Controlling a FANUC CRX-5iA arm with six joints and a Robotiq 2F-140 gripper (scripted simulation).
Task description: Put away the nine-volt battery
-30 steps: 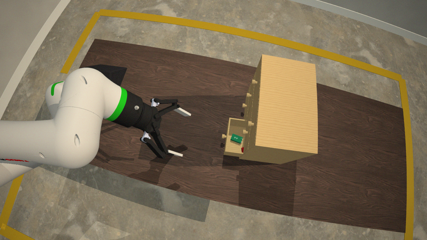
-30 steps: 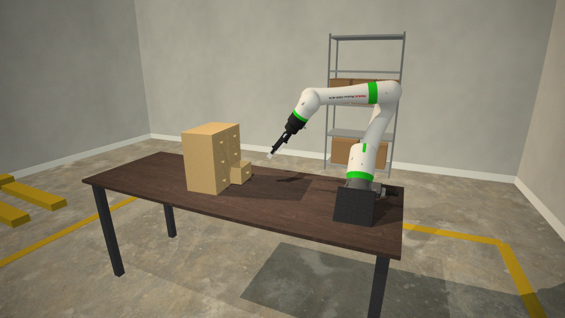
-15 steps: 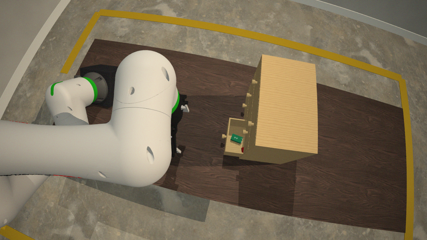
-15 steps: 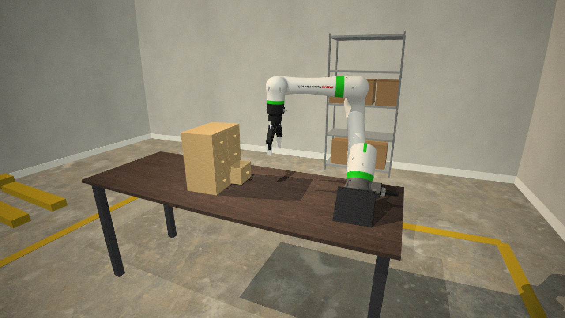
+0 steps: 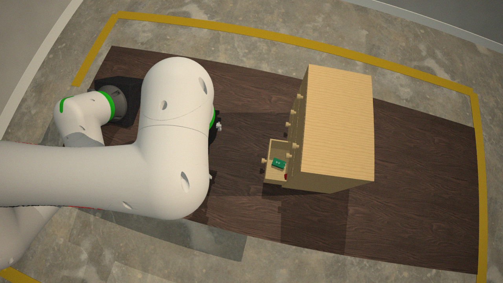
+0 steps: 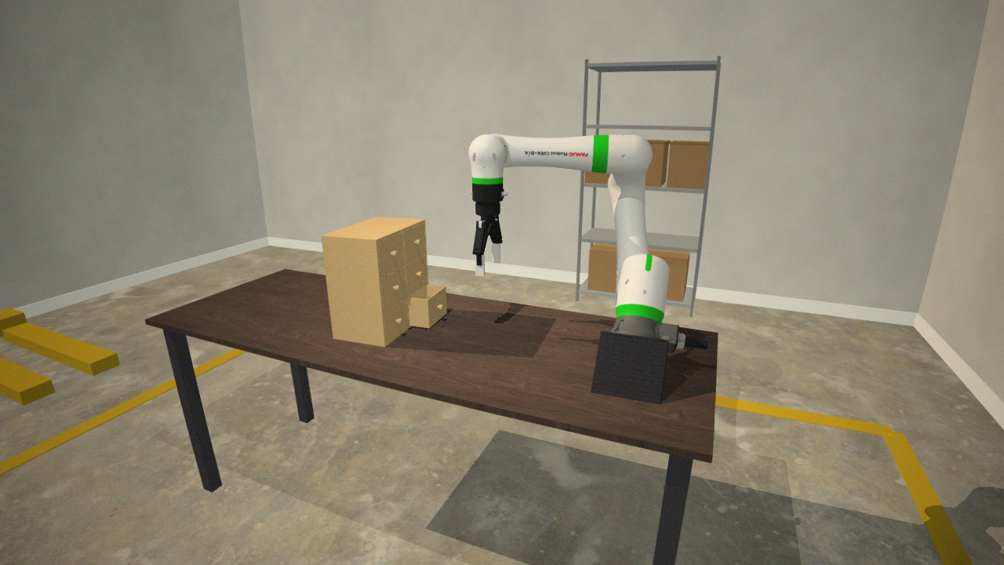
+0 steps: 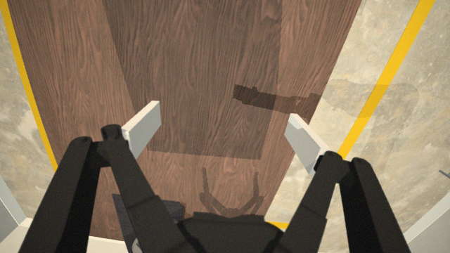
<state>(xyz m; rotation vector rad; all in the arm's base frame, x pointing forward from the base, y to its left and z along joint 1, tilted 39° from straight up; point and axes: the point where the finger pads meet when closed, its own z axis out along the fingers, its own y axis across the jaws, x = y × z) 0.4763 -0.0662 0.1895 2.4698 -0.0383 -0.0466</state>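
Observation:
The wooden chest (image 5: 337, 123) (image 6: 358, 281) stands on the dark table (image 5: 404, 175) (image 6: 491, 365) (image 7: 197, 53). One lower drawer (image 5: 275, 149) (image 6: 424, 309) is pulled part way out. A small green block (image 5: 278, 162) lies in it, and a small red thing (image 5: 285, 176) lies at its back edge. The other drawers look pushed in. My gripper (image 6: 486, 263) (image 7: 225, 119) is open and empty. It points straight down, high above the table between the chest and the arm's base. No battery shows on the table in any view. The arm hides part of the table in the overhead view.
The arm's forearm and wrist fill the left of the overhead view. The black base pedestal (image 5: 131, 91) (image 6: 628, 365) stands at the table's end. A metal rack (image 6: 649, 67) with boxes stands behind the table. A yellow line (image 5: 246, 31) marks the floor.

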